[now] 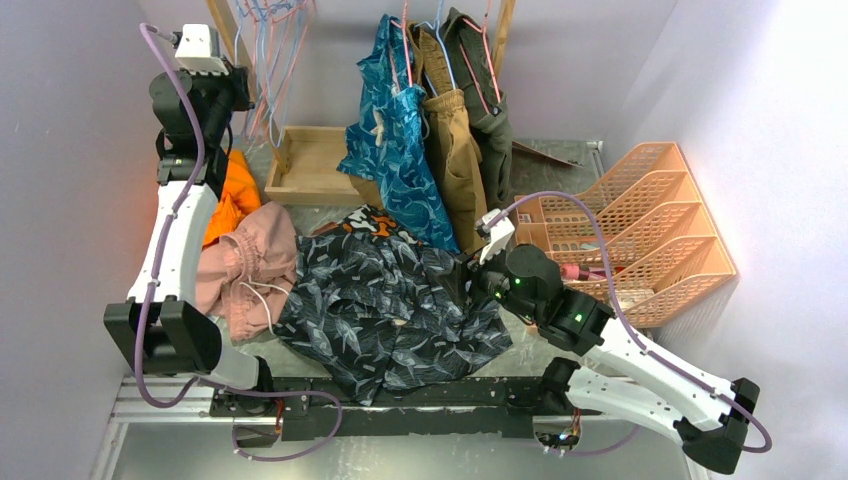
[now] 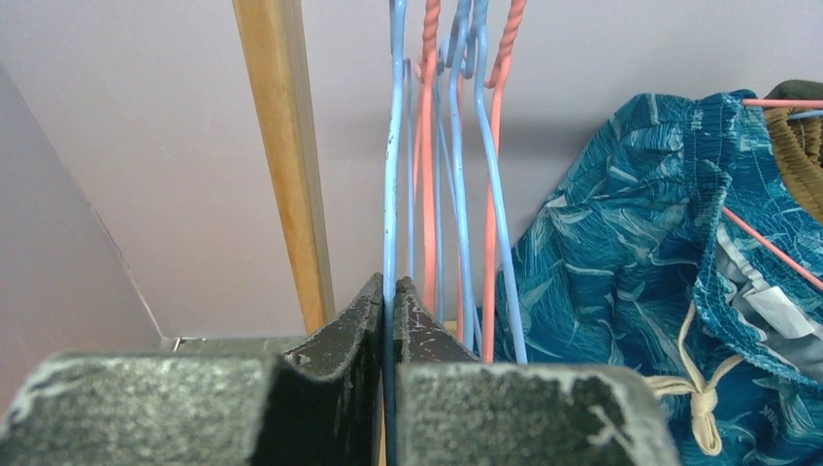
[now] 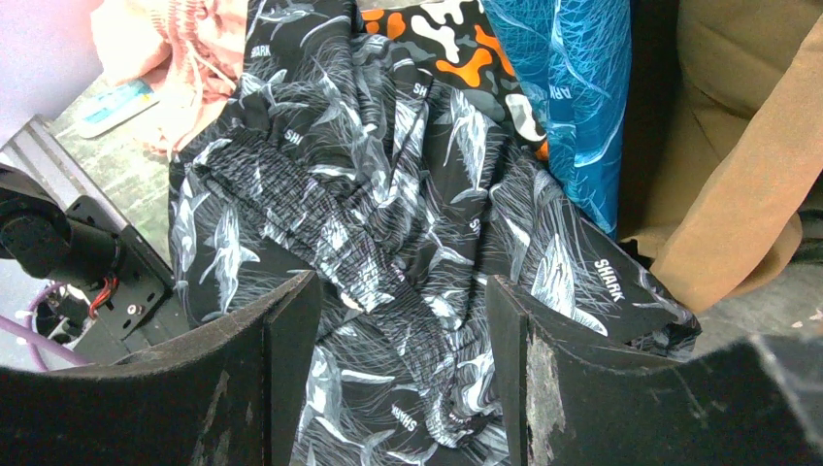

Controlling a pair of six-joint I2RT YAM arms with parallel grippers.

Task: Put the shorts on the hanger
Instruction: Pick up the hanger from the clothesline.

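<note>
Shorts point(image 1: 385, 305) lie in a heap on the surface point(image 1: 318, 214), in the middle of the top view, not hung yet. Our left hand point(image 2: 390, 291), upper left, pinches the blue hanger point(image 2: 391, 194). Our right hand point(image 3: 400, 291) hangs spread wide over the shorts, holding nothing.

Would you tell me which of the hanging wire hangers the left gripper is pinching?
The leftmost light-blue hanger, running down between the left gripper's shut fingers; the pink ones hang free.
</note>
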